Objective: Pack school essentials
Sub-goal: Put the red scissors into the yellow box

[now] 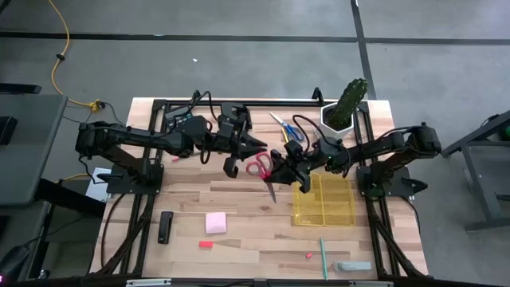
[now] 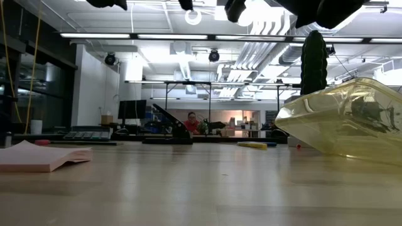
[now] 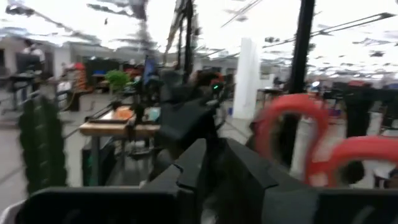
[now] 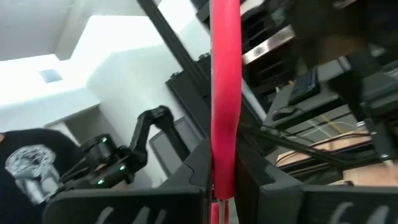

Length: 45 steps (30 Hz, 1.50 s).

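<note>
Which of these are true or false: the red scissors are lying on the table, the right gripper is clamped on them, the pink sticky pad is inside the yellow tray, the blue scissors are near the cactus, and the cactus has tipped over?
1. The red scissors lie on the table. False: they are held up in the air.
2. The right gripper is shut on the red scissors. True.
3. The pink sticky pad is inside the yellow tray. False: it lies on the bare table.
4. The blue scissors lie near the cactus. True.
5. The cactus has tipped over. False: it stands upright.
</note>
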{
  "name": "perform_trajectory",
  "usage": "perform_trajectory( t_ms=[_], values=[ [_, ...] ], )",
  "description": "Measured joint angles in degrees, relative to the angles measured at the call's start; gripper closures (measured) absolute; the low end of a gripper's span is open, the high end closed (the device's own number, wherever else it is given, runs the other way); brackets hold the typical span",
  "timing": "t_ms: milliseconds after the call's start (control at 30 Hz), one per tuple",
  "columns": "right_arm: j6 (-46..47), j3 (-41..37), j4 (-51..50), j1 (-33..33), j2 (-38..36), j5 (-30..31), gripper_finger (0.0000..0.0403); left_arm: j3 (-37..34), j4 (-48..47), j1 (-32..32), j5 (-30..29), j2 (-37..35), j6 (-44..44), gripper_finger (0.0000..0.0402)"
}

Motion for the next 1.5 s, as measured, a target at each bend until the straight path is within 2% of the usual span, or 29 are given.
perform_trajectory(
  t_ms=[100, 267, 367, 500, 667, 767, 967, 1133, 1333, 1500],
  values=[
    [0.0, 0.0, 0.0, -0.3, -0.5, -2.7, 0.0396, 0.0, -4.9, 0.4, 0.0, -1.6, 0.0, 0.0321],
    [-5.1, 0.0, -0.8, -0.6, -4.6, -4.3, 0.0398, -0.1, -21.4, 2.0, 0.5, -9.1, 3.3, 0.0285],
    [-10.7, 0.0, -7.9, -1.8, -9.5, -4.7, 0.0398, -0.1, -29.7, 3.1, 0.2, -15.7, 4.5, 0.0279],
    [-18.8, 0.0, -24.9, -4.1, -17.5, 0.2, 0.0398, -0.1, -38.4, 3.9, -0.4, -24.9, 4.0, 0.0282],
    [-27.0, 0.0, -40.8, -5.2, -27.0, 13.7, 0.0398, -0.1, -48.1, 1.5, -6.8, -33.3, 2.2, 0.0297],
    [-29.0, 0.0, -42.8, -4.6, -30.6, 20.5, 0.0398, -2.2, -48.4, -1.5, -9.9, -37.3, 0.5, 0.0306],
    [-33.5, 0.0, -42.5, -0.9, -31.9, 28.4, 0.0398, -11.4, -38.9, -8.0, -16.7, -41.6, -4.2, 0.0318],
    [-35.0, 0.0, -41.1, 0.5, -30.5, 30.6, 0.0398, -14.1, -35.9, -10.8, -19.9, -42.0, -4.8, 0.0323],
    [-35.8, 0.0, -39.9, -0.4, -30.3, 30.8, 0.0396, -14.1, -33.5, -10.5, -20.4, -42.1, -1.5, 0.0323],
    [-35.3, 0.0, -39.9, -0.7, -30.3, 30.8, 0.0398, -14.1, -33.3, -10.5, -24.7, -42.1, -1.5, 0.0323]
  ],
)
